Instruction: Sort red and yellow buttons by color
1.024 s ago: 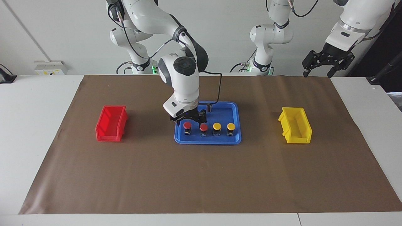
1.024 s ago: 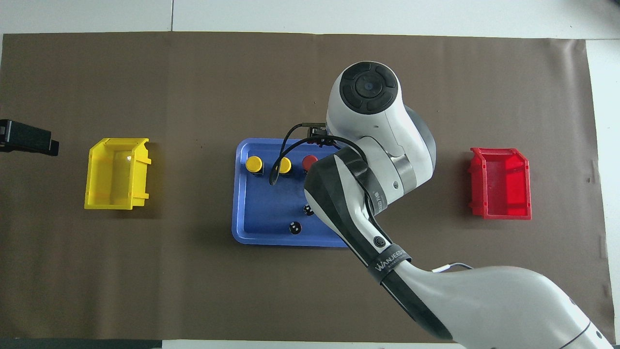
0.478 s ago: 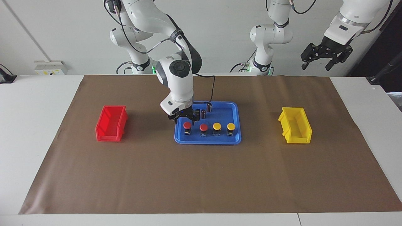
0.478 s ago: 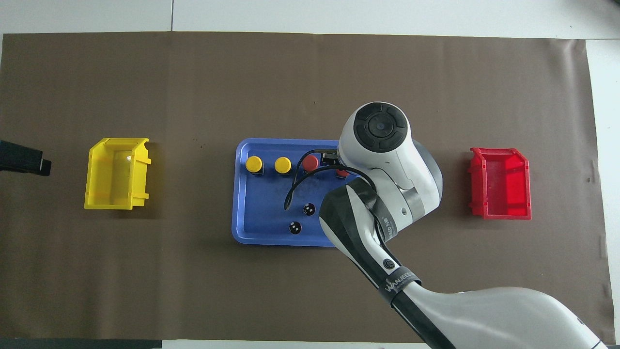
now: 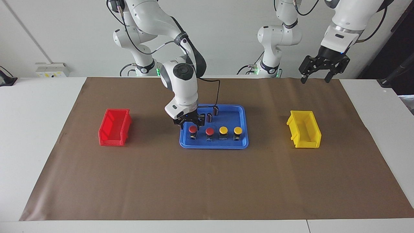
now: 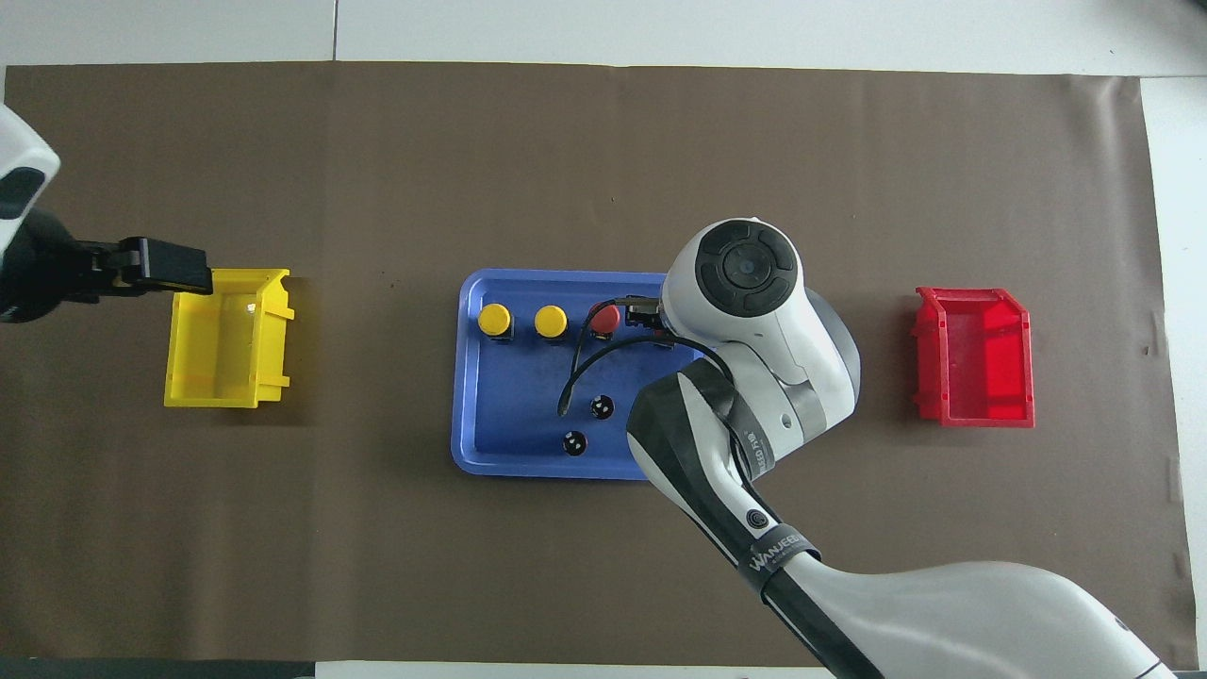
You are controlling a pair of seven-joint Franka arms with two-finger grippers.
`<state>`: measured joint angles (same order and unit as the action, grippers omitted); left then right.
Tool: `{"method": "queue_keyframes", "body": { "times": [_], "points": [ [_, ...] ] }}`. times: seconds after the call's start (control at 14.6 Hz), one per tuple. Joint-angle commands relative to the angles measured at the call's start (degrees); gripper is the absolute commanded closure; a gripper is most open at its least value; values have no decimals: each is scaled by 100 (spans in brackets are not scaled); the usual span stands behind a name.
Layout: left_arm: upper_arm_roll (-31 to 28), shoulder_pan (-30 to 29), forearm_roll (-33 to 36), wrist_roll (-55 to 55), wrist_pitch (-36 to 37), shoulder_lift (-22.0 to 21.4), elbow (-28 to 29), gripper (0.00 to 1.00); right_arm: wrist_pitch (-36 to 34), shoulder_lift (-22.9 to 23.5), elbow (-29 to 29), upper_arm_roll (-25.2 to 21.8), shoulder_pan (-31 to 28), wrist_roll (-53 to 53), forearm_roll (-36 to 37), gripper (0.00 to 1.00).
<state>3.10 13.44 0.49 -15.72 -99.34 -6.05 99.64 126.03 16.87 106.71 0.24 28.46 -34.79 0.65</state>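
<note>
On the blue tray (image 5: 245,129) at the middle of the table (image 5: 42,97), the four buttons stand in one row along the tray's edge farther from the robots: two red buttons toward the right arm's end, the end red button (image 5: 192,129) and the second red button (image 5: 210,131), then two yellow buttons (image 5: 230,130) toward the left arm's end. Two dark capless cylinders (image 5: 212,114) stand in the same tray, nearer to the robots. The right end effector (image 5: 190,122) hangs directly over the end red button, its fingers closing in from either side of the cap but not yet closed on anything; whether the fingertips touch the button cannot be told. The left end effector (image 5: 315,72) is raised near the yellow bin (image 5: 304,133) at its end of the table, fingers spread and empty, moving in toward the tray. None of the buttons is sorted yet: both the red bin (image 5: 114,127) and the yellow bin look empty. The step in hand appears to be the first pick, the right arm closing on the end red button. The next move likely calls for finishing the close, a lift clear of the tray rim, and a carry to the red bin. The second red button stands just beside, so the closing fingers need to grip and lift without knocking it.
</note>
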Motion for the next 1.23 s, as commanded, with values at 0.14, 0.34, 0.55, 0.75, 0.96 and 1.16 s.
{"method": "queue_keyframes", "body": {
  "times": [0.14, 0.34, 0.55, 0.75, 0.96, 1.16],
  "points": [
    [51, 509, 224, -713, -1157, 269, 741, 0, 229, 1, 157, -15, 125, -11, -74, 36],
    [60, 572, 198, -713, -1552, 428, 767, 0, 221, -17, 245, -15, 125, 51, -74, 52],
    [60, 668, 22, -748, -1993, 438, 900, 1, 159, -8, 210, -15, 99, 77, -74, 75],
    [51, 913, 30, -757, -2001, 516, 900, 1, -759, 9, -551, -32, -15, 199, -30, 78],
    [42, 1379, 153, -1081, -2098, 1112, 838, 1, -1771, -699, -740, -50, -751, 1347, 5, 78],
    [42, 1468, 268, -1118, -2467, 1544, 934, 1, -2600, -1850, -49, -50, -1919, 3034, -30, 78]
  ]
}}
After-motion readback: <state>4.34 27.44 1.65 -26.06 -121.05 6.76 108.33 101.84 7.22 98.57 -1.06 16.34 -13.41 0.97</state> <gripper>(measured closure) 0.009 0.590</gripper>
